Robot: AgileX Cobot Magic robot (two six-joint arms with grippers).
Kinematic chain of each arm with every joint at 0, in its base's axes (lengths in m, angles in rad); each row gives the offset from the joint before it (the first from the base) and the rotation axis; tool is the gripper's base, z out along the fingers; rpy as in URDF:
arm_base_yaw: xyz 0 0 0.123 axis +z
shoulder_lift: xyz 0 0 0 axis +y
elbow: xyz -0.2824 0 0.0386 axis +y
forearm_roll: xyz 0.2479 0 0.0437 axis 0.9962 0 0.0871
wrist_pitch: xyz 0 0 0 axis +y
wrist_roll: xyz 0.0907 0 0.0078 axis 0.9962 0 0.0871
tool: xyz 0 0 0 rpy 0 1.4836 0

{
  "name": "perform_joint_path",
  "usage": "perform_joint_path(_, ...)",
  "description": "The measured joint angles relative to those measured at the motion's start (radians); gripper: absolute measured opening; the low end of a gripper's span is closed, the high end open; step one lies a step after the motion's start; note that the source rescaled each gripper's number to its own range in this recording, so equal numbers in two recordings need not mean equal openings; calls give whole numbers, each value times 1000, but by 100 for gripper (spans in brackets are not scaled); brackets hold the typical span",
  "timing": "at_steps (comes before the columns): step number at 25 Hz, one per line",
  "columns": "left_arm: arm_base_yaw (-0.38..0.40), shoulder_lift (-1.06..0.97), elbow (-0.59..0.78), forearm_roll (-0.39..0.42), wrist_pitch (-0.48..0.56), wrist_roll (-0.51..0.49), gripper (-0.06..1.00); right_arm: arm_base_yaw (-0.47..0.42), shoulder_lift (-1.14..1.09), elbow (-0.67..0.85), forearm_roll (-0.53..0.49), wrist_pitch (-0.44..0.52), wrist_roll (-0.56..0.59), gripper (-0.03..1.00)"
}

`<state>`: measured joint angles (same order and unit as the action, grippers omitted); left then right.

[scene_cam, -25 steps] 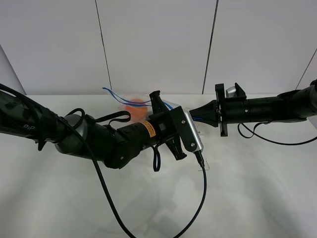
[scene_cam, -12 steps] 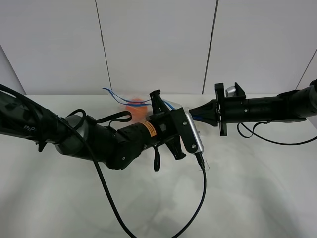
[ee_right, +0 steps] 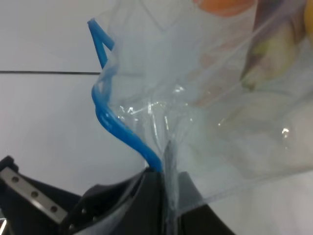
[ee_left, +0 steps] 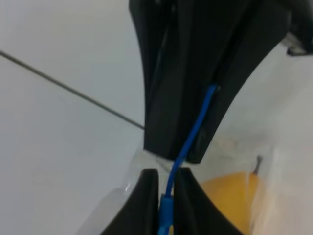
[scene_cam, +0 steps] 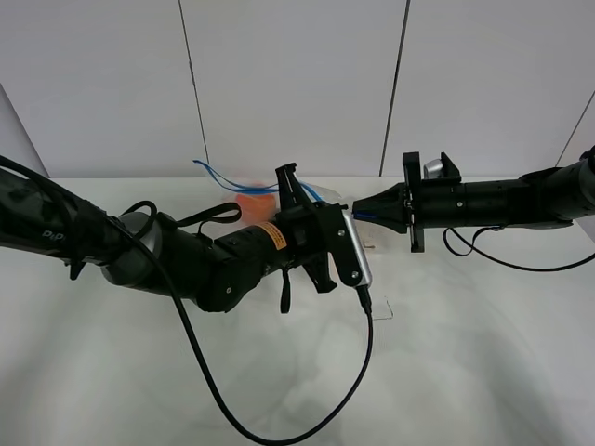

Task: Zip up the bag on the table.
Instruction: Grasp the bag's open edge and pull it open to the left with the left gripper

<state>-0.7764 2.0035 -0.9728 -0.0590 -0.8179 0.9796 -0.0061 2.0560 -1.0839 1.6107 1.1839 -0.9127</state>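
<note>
Two claws gripped the bag [ee_right: 222,117] at once. The left claw [ee_left: 166,191] was pressed together on the blue strip [ee_left: 188,141], which ran up between its tips. The right claw [ee_right: 164,183] was pinching the strip too, along with a fold of clear plastic. The two claws were near each other on the same edge.

The bag was at the far side of the table [scene_cam: 465,372], near the wall, between the two arms. The left arm hid most of it from the high camera. I could not tell if its bottom lay on the table or hung just above it.

The bag looked thin, soft and crinkly. It would likely bend at any push, and the smooth plastic could slip. Something orange [scene_cam: 253,201] and something yellow [ee_left: 230,196] showed through it. They would give it a bit of weight and pull it down.

The strip looked like the firmest part, so it was the best place to hold. One claw should hold tight while the other slides along, squeezing just enough to press the sides shut. A hard pull might tear the plastic or let it slip free.
</note>
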Motion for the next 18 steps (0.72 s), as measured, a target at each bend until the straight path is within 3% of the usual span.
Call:
perform_joint_path(8,51,-4,8,0,-4,55,0,0,0,-3,2,-1,0,0)
perform_joint_path(18,179,-105,212,-24,-150,82,0,0,0,-3,-23,26,0,0)
